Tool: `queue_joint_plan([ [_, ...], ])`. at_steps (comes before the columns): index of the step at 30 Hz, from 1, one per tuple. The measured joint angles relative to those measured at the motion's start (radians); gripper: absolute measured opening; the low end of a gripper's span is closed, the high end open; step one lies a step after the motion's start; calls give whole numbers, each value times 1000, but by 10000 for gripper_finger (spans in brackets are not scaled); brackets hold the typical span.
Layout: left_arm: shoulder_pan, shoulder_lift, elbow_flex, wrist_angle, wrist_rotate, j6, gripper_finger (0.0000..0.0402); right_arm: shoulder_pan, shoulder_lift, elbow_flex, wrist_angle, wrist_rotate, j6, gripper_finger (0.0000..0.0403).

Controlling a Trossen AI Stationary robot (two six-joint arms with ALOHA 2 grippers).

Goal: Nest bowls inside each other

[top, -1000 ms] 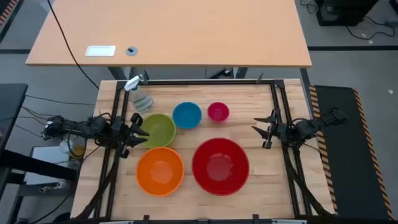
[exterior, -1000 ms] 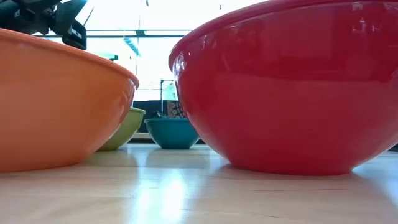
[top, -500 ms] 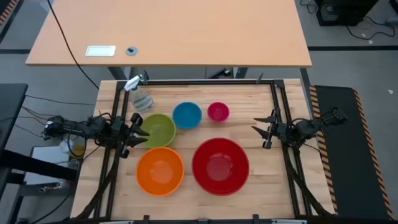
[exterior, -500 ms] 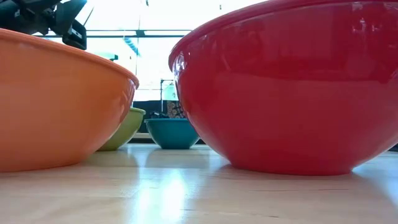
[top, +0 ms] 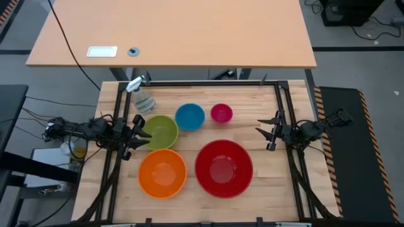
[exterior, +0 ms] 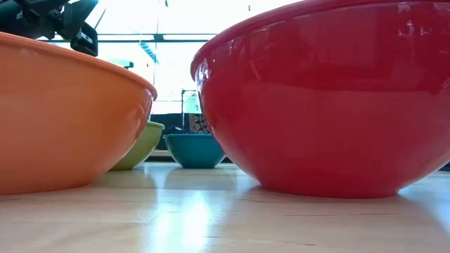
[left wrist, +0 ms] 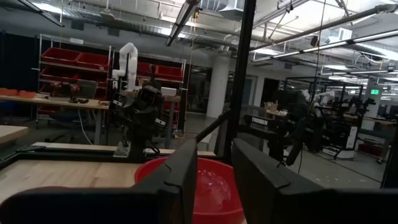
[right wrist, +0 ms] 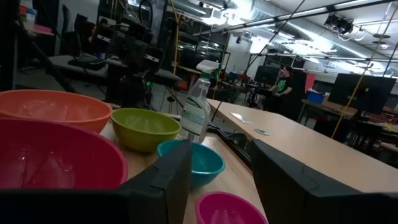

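The one word I can read is "TROSSEN", in white capitals on a dark machine beyond the table. The spray bottle's label (right wrist: 194, 116) is too small to read.

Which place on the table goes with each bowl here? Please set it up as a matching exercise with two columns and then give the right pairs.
Things:
1. red bowl
2. orange bowl
3. green bowl
4. pink bowl

Places, as seen from above:
A. back row, nearest the right arm's side
B. front row, left of the biggest bowl
C. just beside the left gripper
D. front row, toward the right gripper

Pairs: 1-D, 2-B, 3-C, 4-A
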Motion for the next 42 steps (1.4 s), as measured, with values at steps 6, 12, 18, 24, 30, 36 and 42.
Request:
queue_joint_plan([
  [6, 0, 0, 0, 0, 0, 0, 102, 0, 0, 0, 0, 0, 0, 171],
  [12, 0, 0, 0, 0, 0, 0, 102, 0, 0, 0, 0, 0, 0, 171],
  [18, 0, 0, 0, 0, 0, 0, 102, 0, 0, 0, 0, 0, 0, 171],
  [24, 0, 0, 0, 0, 0, -42, 102, 0, 0, 0, 0, 0, 0, 171],
  [30, 2, 5, 0, 101, -4, -108, 102, 0, 0, 0, 1, 4, -8, 171],
  [36, 2, 6, 0, 118, -5, -101, 102, -11, 0, 0, 108, 46, -57, 171],
  [42, 2, 6, 0, 121, -7, -123, 102, -14, 0, 0, 339, -67, 65, 171],
])
